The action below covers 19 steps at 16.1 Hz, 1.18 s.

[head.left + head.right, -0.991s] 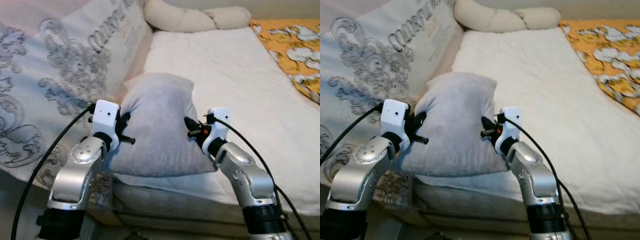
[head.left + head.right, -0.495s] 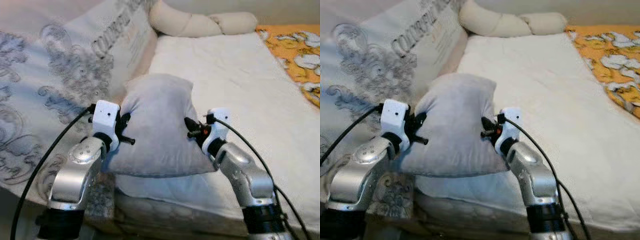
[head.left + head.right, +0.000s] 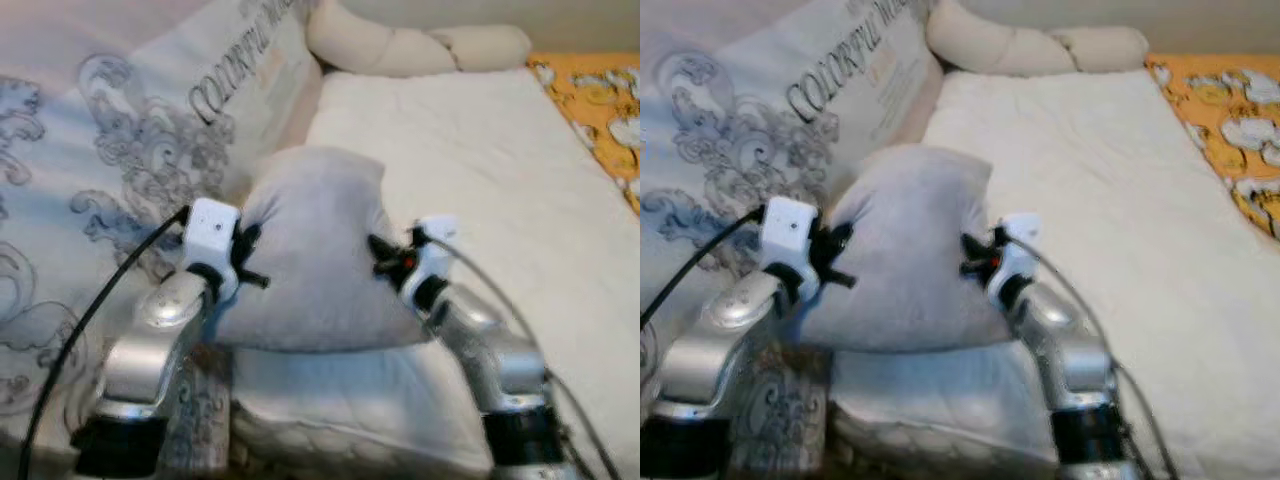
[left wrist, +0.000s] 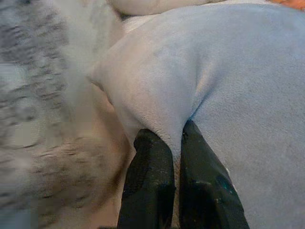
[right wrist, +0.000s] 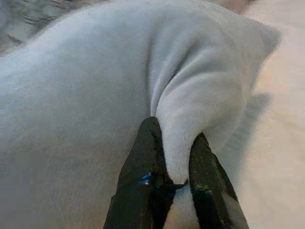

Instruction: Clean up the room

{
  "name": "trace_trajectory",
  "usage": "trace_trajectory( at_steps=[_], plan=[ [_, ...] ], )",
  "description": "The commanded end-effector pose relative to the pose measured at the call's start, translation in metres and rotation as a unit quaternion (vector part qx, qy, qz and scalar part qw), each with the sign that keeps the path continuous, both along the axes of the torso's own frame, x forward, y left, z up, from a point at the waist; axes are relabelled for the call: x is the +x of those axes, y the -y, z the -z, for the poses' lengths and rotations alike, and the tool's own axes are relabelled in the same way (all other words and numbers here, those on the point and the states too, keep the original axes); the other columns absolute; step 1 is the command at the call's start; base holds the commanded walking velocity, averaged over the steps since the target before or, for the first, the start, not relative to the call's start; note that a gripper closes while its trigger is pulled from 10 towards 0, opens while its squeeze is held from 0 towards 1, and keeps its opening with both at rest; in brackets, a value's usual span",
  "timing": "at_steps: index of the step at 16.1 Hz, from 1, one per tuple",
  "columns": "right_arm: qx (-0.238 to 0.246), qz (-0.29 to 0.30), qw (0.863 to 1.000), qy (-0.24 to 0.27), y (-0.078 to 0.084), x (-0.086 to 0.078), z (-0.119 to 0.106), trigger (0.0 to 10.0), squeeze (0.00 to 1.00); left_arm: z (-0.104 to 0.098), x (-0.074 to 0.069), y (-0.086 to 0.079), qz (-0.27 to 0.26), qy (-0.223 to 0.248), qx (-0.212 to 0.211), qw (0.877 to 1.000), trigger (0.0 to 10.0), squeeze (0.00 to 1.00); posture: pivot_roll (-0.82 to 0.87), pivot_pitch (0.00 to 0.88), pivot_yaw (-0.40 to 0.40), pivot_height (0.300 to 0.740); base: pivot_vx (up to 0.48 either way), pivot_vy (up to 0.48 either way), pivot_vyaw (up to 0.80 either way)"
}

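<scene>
A large patterned cushion (image 3: 120, 150) stood at the left of the white mattress (image 3: 500, 180). The left gripper (image 4: 177, 138) pinched a fold on the left edge of the grey pillow (image 3: 315, 250). The pillow was held over the near edge of the mattress. The right gripper (image 5: 175, 143) pinched a fold on its right edge. An orange patterned blanket (image 3: 605, 105) lay at the far right.

Soft pale-grey plush pillow (image 3: 910, 250) sits up over the near edge of the white quilted mattress (image 3: 1080, 190), left gripper (image 3: 836, 258) at one side, right gripper (image 3: 975, 258) at the other, both pressed into it. Patterned grey-white lettered cushion (image 3: 770, 130) beside it; cream bolster (image 3: 1030, 45) and orange floral blanket (image 3: 1225, 120) beyond.
</scene>
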State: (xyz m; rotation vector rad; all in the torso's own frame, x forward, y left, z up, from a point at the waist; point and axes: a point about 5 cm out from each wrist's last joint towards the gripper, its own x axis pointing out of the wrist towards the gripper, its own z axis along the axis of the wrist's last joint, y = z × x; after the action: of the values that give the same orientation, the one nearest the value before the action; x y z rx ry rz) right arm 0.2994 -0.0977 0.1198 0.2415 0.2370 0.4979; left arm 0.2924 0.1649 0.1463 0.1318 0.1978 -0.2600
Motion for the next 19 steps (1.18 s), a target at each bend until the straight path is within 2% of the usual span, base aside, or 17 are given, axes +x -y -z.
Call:
trace_trajectory(
  at_steps=[1,2,3,4,6,7,8,12,17,19],
  plan=[
    [0.001,0.0,1.0,0.016,0.003,0.003,-0.007,10.0,0.0,-0.01,0.002,0.002,0.004,0.027,-0.008,1.0,10.0,0.0,0.0,0.0,0.078,0.74,0.0,0.0,0.0],
    [0.02,-0.008,1.0,0.017,0.003,0.002,-0.009,10.0,0.25,-0.007,0.001,0.006,0.011,0.024,-0.003,1.0,10.0,0.0,-0.01,0.0,0.086,0.74,0.0,0.0,0.0],
    [0.025,-0.01,0.999,0.017,0.004,0.001,-0.009,10.0,0.25,-0.006,0.001,0.007,0.013,0.024,0.0,1.0,10.0,0.0,-0.01,0.0,0.086,0.74,0.0,0.0,0.0],
    [0.04,0.001,0.999,0.011,0.007,0.003,-0.01,10.0,1.0,-0.005,0.006,0.014,0.03,0.026,0.005,0.999,10.0,0.0,-0.01,0.0,0.092,0.74,0.0,0.0,0.0],
    [0.028,0.037,0.999,0.0,0.018,0.008,-0.005,10.0,1.0,-0.006,0.029,0.024,0.06,0.043,0.032,0.997,10.0,0.0,-0.01,0.0,0.093,0.74,0.0,0.0,0.0],
    [0.022,0.048,0.999,-0.004,0.021,0.009,-0.004,10.0,1.0,-0.007,0.033,0.025,0.067,0.045,0.039,0.996,10.0,0.0,-0.01,0.0,0.093,0.74,0.0,0.0,0.0],
    [0.005,0.083,0.996,-0.018,0.031,0.012,0.002,10.0,1.0,-0.009,0.048,0.028,0.085,0.051,0.053,0.994,10.0,0.0,-0.02,0.0,0.094,0.74,0.0,0.0,0.0],
    [-0.004,0.104,0.994,-0.025,0.04,0.014,0.006,10.0,1.0,-0.018,0.078,0.037,0.111,0.072,0.075,0.988,10.0,0.0,-0.03,0.0,0.098,0.74,0.0,0.0,0.0],
    [-0.007,0.104,0.994,-0.022,0.043,0.014,0.005,10.0,1.0,-0.023,0.094,0.047,0.13,0.09,0.097,0.983,10.0,0.0,-0.05,0.0,0.104,0.74,0.0,0.0,0.0],
    [-0.004,0.066,0.998,-0.002,0.038,0.012,-0.001,10.0,1.0,-0.027,0.102,0.05,0.134,0.093,0.114,0.98,10.0,0.0,-0.05,0.0,0.106,0.74,0.0,0.0,0.0]
  ],
)
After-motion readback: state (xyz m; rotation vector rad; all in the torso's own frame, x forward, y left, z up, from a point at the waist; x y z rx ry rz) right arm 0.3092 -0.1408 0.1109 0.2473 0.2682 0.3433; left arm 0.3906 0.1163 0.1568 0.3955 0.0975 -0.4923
